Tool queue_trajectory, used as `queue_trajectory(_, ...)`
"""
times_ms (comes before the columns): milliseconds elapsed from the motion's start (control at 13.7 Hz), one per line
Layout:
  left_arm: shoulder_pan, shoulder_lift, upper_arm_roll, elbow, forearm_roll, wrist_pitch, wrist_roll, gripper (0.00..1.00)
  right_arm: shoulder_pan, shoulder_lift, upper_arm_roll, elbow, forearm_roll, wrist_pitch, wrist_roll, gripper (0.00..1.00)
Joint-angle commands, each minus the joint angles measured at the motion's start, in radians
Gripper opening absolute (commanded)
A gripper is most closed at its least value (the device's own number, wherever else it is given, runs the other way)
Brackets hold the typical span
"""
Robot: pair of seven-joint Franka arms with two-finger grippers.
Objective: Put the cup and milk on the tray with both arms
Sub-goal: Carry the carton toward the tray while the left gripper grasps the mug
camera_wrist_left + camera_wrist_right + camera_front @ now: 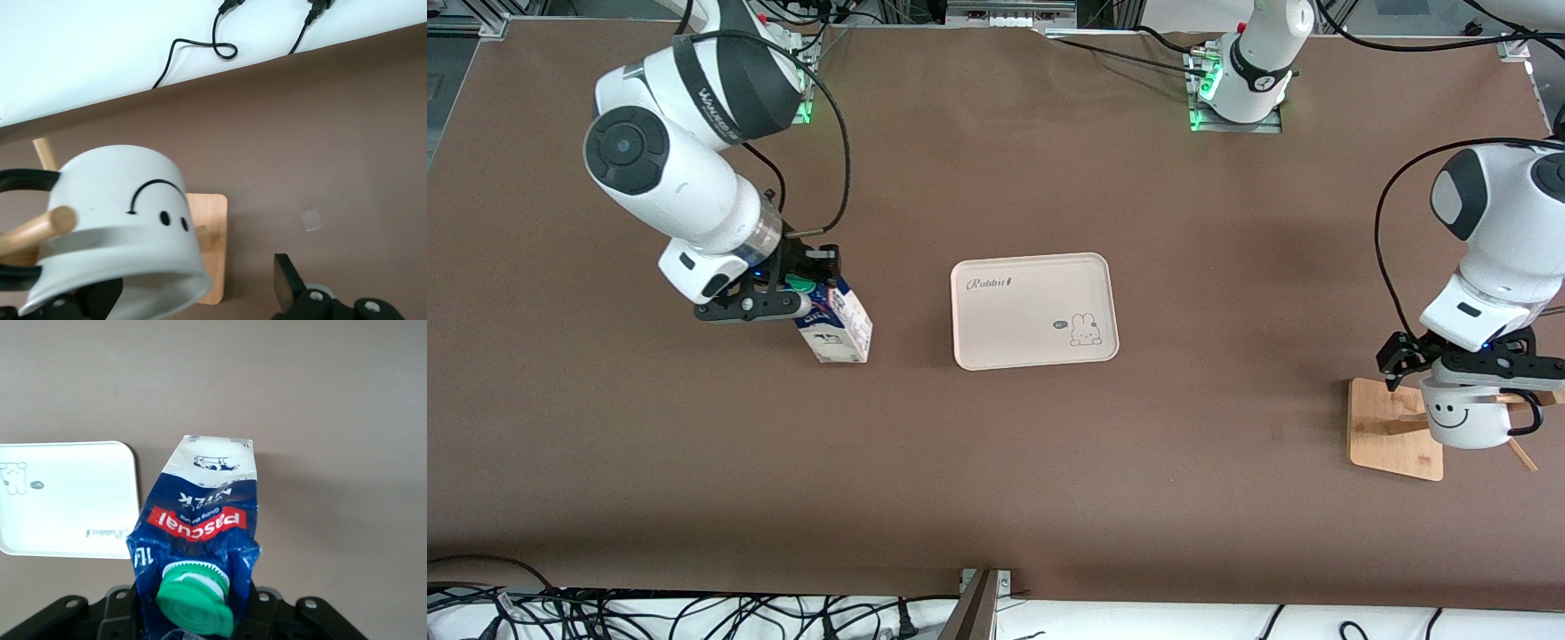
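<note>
The milk (837, 328) is sitting at the middle left of the front view, and the right gripper (787, 293) is squeezing its soft, crumpled top by the green cap (195, 597), so it looks light and easy to squash. The cup (1464, 420) is at the lower right over a wooden base (1390, 428), hard and slippery, with the left gripper (1474, 372) open around its rim. The tray (1034, 310) is waiting bare in the middle.

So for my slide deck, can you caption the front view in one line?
Right claw grips the milk; left claw is open around the cup over a wooden base; the tray sits between.
</note>
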Motion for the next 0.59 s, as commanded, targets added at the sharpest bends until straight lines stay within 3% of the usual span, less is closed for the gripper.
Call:
queue_trajectory(0, 0.02, -0.012, -0.003, 0.0, 0.025, 0.003, 0.066, 1.0, 0.066, 0.058, -0.015, 0.07, 0.023, -0.014, 0.126, 0.5)
queue_trajectory(293, 0.022, -0.028, -0.003, 0.0, 0.024, 0.003, 0.068, 1.0, 0.184, 0.18, -0.018, 0.213, 0.043, -0.043, 0.24, 0.5)
queue_trajectory(366, 0.02, -0.029, -0.003, 0.002, 0.024, 0.003, 0.066, 0.91, 0.205, 0.204, -0.018, 0.221, 0.101, -0.076, 0.255, 0.5)
queue_trajectory(439, 0.02, -0.031, -0.003, 0.002, 0.024, 0.004, 0.068, 0.76, 0.224, 0.216, -0.018, 0.228, 0.121, -0.088, 0.263, 0.5)
queue_trajectory(512, 0.02, -0.031, -0.003, 0.002, 0.024, 0.003, 0.066, 0.67, 0.239, 0.236, -0.016, 0.239, 0.123, -0.099, 0.265, 0.5)
